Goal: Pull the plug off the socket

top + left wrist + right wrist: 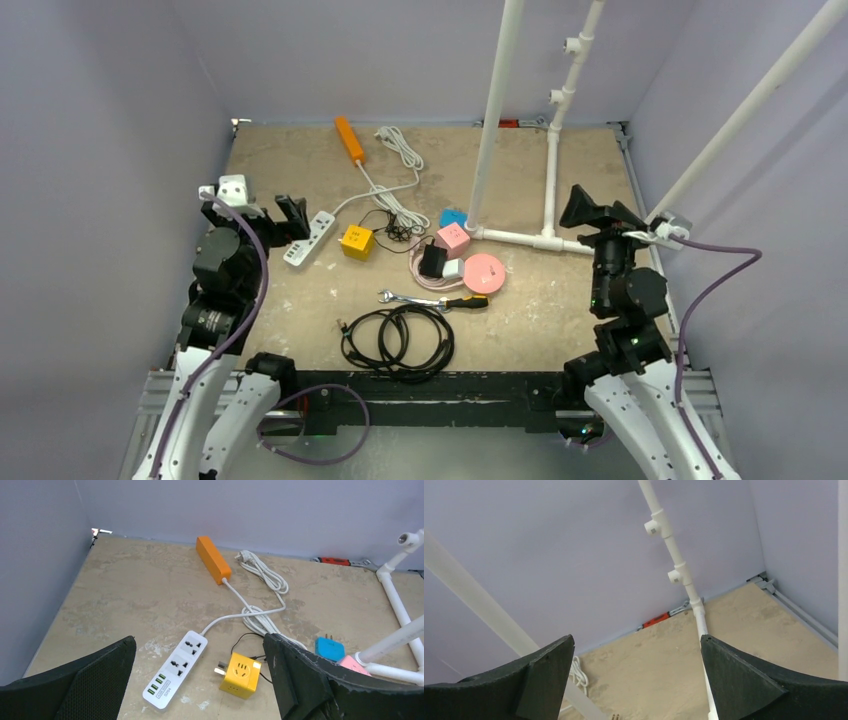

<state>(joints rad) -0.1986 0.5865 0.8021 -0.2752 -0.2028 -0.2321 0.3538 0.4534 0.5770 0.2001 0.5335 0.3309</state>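
A white power strip [308, 237] [177, 667] lies at the table's left with its sockets empty. Beside it sits a yellow cube socket [357, 241] [242, 675], prongs bare, with a thin black cable at its far side. A black plug [433, 260] sits against a pink cube socket [453, 236] near the middle; whether it is seated I cannot tell. My left gripper [280, 222] [199, 645] is open and empty, hovering over the near end of the white strip. My right gripper [603, 212] [636, 640] is open and empty, raised at the right and pointing at the back wall.
An orange power strip [349, 139] and its coiled white cord [400, 150] lie at the back. A blue cube [452, 217], pink round box [485, 272], wrench [405, 297], screwdriver [470, 302] and black cable coil [398, 340] lie mid-table. A white pipe frame [550, 180] stands right.
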